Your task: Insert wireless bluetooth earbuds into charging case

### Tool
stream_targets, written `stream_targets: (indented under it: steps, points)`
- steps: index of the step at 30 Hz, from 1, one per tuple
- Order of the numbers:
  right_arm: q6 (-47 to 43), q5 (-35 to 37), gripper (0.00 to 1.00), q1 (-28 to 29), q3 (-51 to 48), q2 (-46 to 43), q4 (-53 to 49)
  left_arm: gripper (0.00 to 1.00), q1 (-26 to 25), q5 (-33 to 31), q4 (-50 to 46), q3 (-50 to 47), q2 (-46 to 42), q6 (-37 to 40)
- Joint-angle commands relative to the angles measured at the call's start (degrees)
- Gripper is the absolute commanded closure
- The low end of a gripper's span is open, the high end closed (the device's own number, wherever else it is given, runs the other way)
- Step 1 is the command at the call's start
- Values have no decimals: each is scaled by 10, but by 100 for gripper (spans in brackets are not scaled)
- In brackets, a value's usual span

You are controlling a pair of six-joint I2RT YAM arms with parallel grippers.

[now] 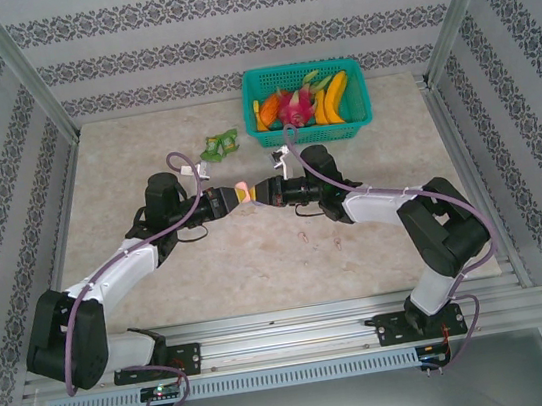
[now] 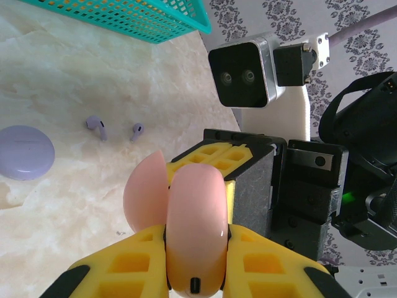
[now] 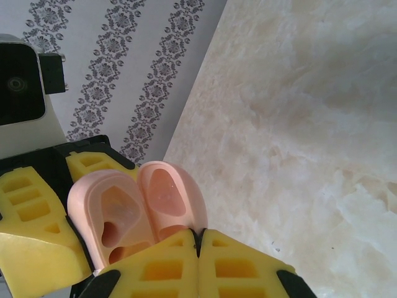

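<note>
Pink charging case point(image 2: 192, 230) sits nearest the left wrist camera, hinged open and clamped between the yellow fingers of the left gripper point(image 2: 195, 239); its lower end is cut off. From the right wrist its inner wells show, partly hidden, with the right gripper point(image 3: 198, 239) fingers pressed together on the lid's edge. Beyond this case, two lilac earbuds point(image 2: 96, 127) lie on the table point(image 2: 74, 205) beside a round lilac case point(image 2: 25, 152).
</note>
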Motion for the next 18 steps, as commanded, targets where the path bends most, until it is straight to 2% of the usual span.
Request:
stream_targets:
  steps: [1,2,4,6,9,14,18]
  points:
    - [-7,-1,98,8,14,4,4,100,-1,19,34,21,0,-2]
    - [-7,1,99,8,15,3,3,99,-1,19,34,19,2,-2]
    - [-5,6,100,8,19,-1,-3,86,-1,15,29,19,3,0]
    - [-7,12,100,8,23,-7,-16,62,-1,7,22,17,1,4]
    - [-15,21,100,7,30,-15,-38,34,-1,-5,13,14,-4,7]
    - [-44,34,100,2,42,-19,-82,2,-1,-40,-39,25,-29,26]
    - [-84,50,100,-6,51,-25,-131,0,1,-88,-148,68,-56,78]
